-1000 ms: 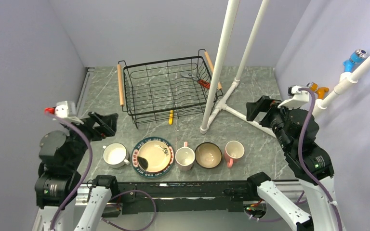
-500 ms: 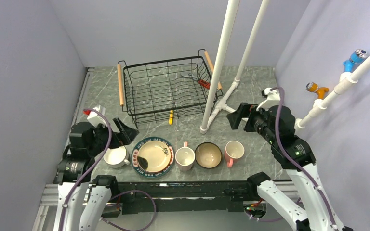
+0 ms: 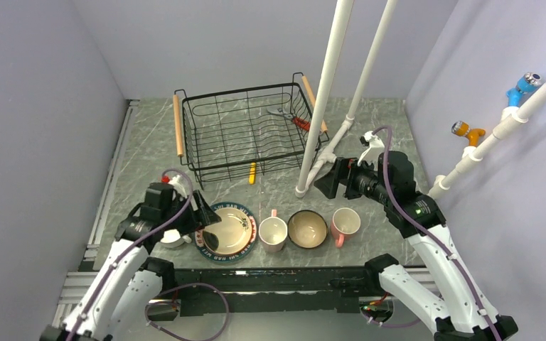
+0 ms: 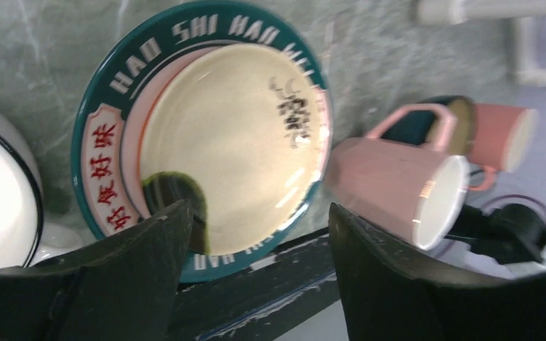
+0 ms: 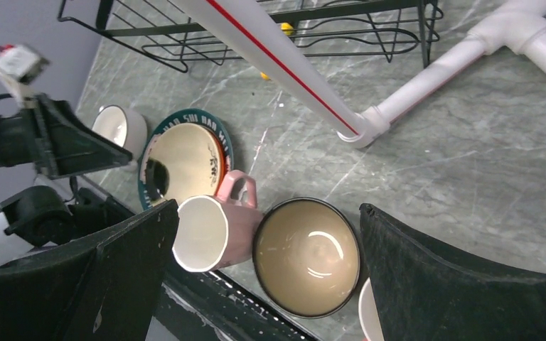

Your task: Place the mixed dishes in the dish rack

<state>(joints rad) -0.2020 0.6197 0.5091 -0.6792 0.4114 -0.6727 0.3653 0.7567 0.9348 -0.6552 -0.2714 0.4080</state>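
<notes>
We judged this the approach step: left gripper (image 4: 257, 213) spread at the plate (image 4: 92, 142), right gripper (image 5: 269, 209) spread, facing the bowl (image 5: 306, 256). Next move needed lowering onto a rim.

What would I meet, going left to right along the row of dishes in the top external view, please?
In order: white handled cup → big plate → pink mug → dark-rimmed bowl → second pink mug.

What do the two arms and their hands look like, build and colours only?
The left arm and right arm have black upper links and white lower segments, each trailed by a purple cable. The left hand and right hand each carry two broad matte-black wedge fingers.
</notes>
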